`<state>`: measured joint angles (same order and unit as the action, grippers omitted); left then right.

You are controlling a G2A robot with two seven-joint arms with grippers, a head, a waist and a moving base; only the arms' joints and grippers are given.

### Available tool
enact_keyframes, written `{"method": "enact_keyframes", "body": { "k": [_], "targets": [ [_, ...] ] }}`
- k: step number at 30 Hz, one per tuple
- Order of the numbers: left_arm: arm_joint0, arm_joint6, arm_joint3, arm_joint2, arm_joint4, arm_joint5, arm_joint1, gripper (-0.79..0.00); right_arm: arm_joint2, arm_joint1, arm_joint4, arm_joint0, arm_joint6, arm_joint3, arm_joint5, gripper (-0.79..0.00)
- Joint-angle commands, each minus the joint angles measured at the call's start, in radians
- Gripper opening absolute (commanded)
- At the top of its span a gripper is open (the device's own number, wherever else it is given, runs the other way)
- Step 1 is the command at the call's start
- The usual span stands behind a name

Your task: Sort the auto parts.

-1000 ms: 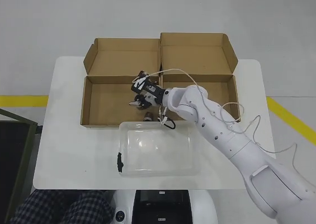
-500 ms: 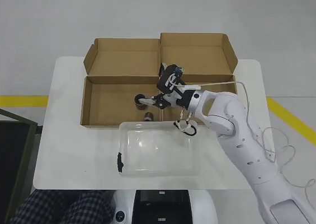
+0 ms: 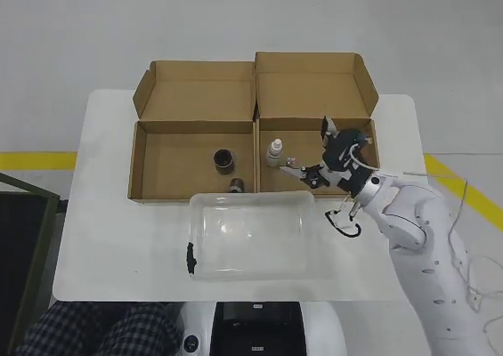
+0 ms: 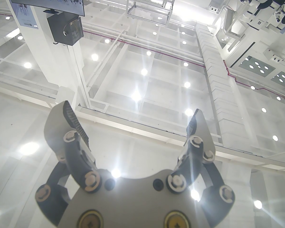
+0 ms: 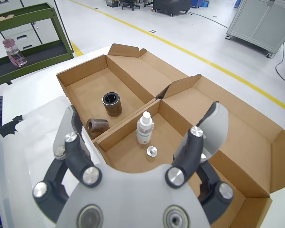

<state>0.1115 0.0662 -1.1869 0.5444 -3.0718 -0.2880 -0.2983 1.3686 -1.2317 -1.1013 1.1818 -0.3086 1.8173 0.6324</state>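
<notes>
Top view, items listed left to right.

1. Green cart: stands on the grey floor beside the table, next to a yellow floor line.
2. Table: white, rounded corners.
3. Black scrap: stuck on the left rim of the clear bin.
4. Clear bin: see-through plastic, at the near edge of the table, just in front of both boxes.
5. Left box: brown cardboard, lid flap folded back flat.
6. Linear bearing: in the left box towards its right side. It stands upright, long axis vertical, open bore facing up. It is a dark metal cylinder, and the right wrist view shows rows of balls inside the bore.
7. Steel sleeve: in the left box, against its front wall near the corner shared with the right box. It lies on its side, long axis level with the floor of the box, one open end towards the right wrist camera. It is dark, plain and shorter than the bearing.
8. Spray bottle: in the right box at its left side, upright, nozzle up, white with a label.
9. Metal nut: small and silver, flat on the right box floor just beside the bottle.
10. Right box: brown cardboard, touching the left box side by side.
11. Right gripper: above the right box, jaws spread wide, holding nothing.
12. Left gripper: aimed at the lit ceiling, jaws spread apart, nothing between them.
</notes>
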Motion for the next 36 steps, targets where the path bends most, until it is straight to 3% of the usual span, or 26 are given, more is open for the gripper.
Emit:
{"method": "enact_keyframes", "body": {
  "k": [1, 19, 36],
  "targets": [
    [0.000, 0.000, 0.000, 0.000, 0.000, 0.000, 0.000, 0.000, 0.022, 0.004, 0.000, 0.019, 0.018, 0.004, 0.004, 0.000],
    [0.000, 0.000, 0.000, 0.000, 0.000, 0.000, 0.000, 0.000, 0.296, 0.043, -0.090, 0.291, 0.330, 0.054, 0.046, 0.000],
    [0.000, 0.000, 0.000, 0.000, 0.000, 0.000, 0.000, 0.000, 0.485, 0.062, -0.139, 0.466, 0.417, 0.099, 0.017, 0.000]
  ]
}}
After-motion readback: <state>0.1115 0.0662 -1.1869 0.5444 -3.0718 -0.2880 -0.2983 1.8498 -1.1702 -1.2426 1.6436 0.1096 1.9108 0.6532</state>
